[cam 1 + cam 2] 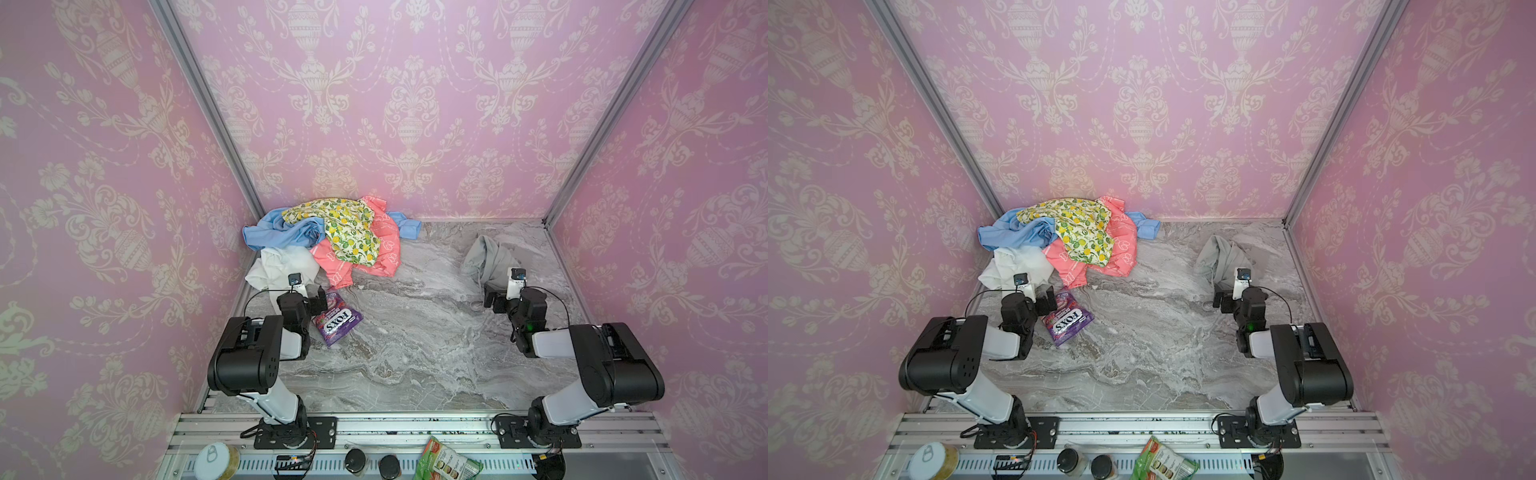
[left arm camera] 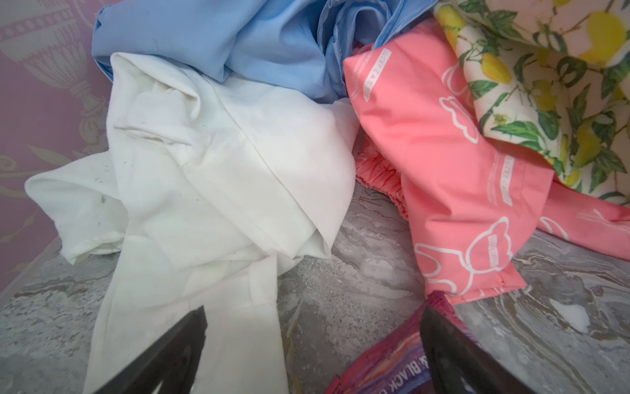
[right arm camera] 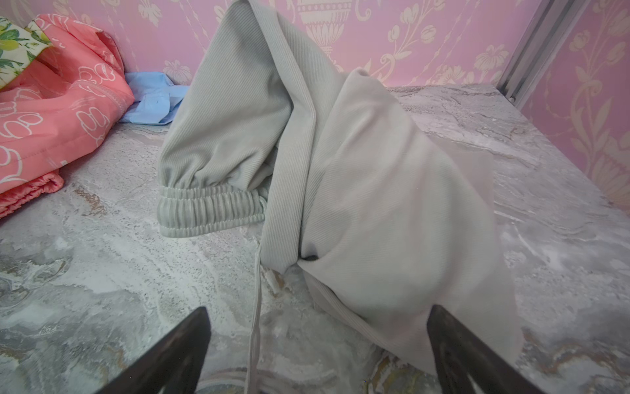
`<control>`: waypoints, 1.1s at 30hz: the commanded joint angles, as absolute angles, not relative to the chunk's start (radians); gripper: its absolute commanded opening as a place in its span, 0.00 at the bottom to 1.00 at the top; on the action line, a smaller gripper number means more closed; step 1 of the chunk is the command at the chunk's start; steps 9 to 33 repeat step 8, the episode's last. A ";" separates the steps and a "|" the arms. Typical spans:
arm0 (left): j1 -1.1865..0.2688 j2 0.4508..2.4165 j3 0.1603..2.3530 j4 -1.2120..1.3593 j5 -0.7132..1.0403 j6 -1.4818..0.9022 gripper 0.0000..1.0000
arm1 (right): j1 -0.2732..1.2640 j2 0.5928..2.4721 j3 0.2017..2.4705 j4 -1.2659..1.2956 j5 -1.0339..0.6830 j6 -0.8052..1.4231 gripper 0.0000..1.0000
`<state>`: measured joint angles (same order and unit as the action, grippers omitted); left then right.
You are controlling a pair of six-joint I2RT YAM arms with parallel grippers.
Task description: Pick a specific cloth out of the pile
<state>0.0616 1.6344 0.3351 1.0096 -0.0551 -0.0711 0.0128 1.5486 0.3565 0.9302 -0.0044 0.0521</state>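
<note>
In both top views the grey cloth [image 1: 484,255] lies on the right of the table [image 1: 415,353], well apart from the pile [image 1: 332,232] at back left. Left wrist: left gripper [image 2: 313,327] spread wide, empty, facing the pile. Right wrist: right gripper [image 3: 317,327] spread wide, empty, facing the grey cloth.

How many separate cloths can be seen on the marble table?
5. Four are heaped at the far left: lemon-print cream cloth, coral pink printed cloth, light-blue cloth, white cloth. The plain light-grey jersey cloth lies apart, far right. Others may hide beneath.
</note>
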 commanded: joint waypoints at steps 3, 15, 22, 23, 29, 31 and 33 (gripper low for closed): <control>0.056 1.634 0.345 1.029 -0.065 -0.049 0.99 | 0.000 1.547 0.379 0.917 -0.030 0.050 1.00; 0.057 1.634 0.344 1.030 -0.065 -0.049 0.99 | 0.000 1.545 0.364 0.946 -0.030 0.048 1.00; 0.057 1.634 0.344 1.030 -0.065 -0.049 0.99 | 0.000 1.545 0.364 0.946 -0.030 0.048 1.00; 0.057 1.634 0.344 1.030 -0.065 -0.049 0.99 | 0.000 1.545 0.364 0.946 -0.030 0.048 1.00; 0.057 1.634 0.344 1.030 -0.065 -0.049 0.99 | 0.000 1.545 0.364 0.946 -0.030 0.048 1.00; 0.057 1.634 0.344 1.030 -0.065 -0.049 0.99 | 0.000 1.545 0.364 0.946 -0.030 0.048 1.00; 0.057 1.634 0.344 1.030 -0.065 -0.049 0.99 | 0.000 1.545 0.364 0.946 -0.030 0.048 1.00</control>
